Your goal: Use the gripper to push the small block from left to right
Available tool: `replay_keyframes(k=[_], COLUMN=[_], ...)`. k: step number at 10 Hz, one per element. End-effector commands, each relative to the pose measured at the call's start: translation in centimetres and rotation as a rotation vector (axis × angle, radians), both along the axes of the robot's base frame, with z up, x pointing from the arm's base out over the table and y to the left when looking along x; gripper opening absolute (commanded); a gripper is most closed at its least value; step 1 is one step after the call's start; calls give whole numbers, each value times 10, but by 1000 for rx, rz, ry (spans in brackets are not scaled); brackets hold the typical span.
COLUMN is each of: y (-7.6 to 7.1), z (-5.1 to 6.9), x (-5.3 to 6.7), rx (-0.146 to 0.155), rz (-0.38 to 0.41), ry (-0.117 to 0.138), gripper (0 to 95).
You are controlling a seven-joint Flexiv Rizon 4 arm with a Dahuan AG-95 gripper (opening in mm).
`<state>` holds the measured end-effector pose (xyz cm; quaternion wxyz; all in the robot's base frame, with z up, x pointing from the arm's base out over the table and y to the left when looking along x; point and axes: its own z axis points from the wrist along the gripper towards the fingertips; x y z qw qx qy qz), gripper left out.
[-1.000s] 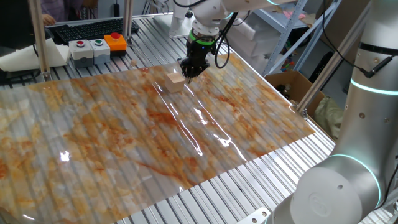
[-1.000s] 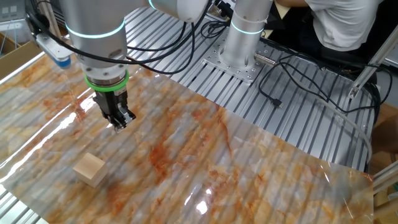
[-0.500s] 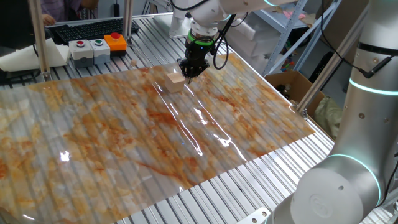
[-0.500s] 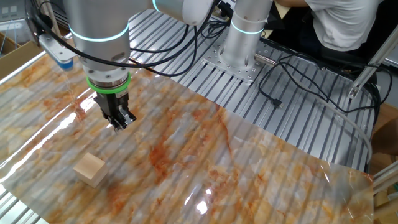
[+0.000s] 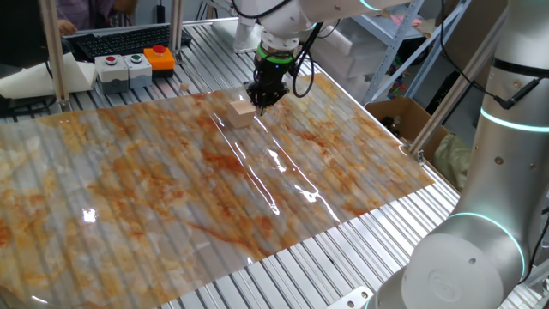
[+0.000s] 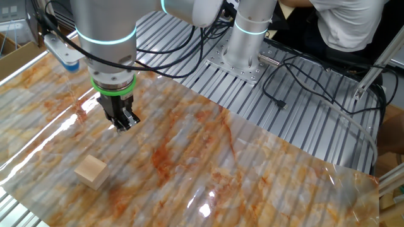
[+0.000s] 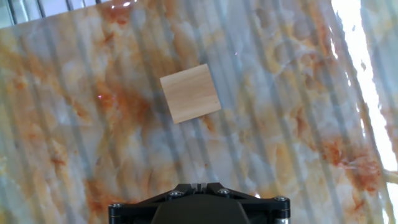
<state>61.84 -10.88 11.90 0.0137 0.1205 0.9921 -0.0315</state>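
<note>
The end effector [image 6: 125, 122], fingers together, hovers near the plain wooden small block [image 6: 91, 171] on the glossy marbled counter [image 6: 252, 170].

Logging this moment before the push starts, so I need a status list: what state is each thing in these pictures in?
tool: fingers look closed together, holding nothing, hanging well above the sheet, apart from the block.
small block: flat on the marbled sheet, free, untouched.
marbled sheet: spread flat over the slatted table, glossy with glare.
button box: sitting at the table's far edge beyond the sheet; nothing pressing its buttons.
</note>
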Motion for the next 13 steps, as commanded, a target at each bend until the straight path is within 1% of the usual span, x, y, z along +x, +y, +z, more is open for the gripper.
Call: replay_keyframes(k=[1, 2, 3, 4, 5, 6, 9, 10, 12, 13], y=[-3, -5, -8, -12, -13, -13, -15, -16, -18, -20], z=[-6, -8, -7, -6, -8, -9, -13, -13, -11, -4], x=[8, 11, 15, 20, 23, 25, 31, 34, 38, 46], rx=[-26, -33, -41, -39, -38, -39, -37, -38, -36, -33], rz=[15, 16, 24, 33, 19, 24, 21, 26, 23, 26], ry=[-6, -10, -9, -3, -3, -2, 13, 24, 27, 41], gripper=[0, 0, 0, 0, 0, 0, 0, 0, 0, 0])
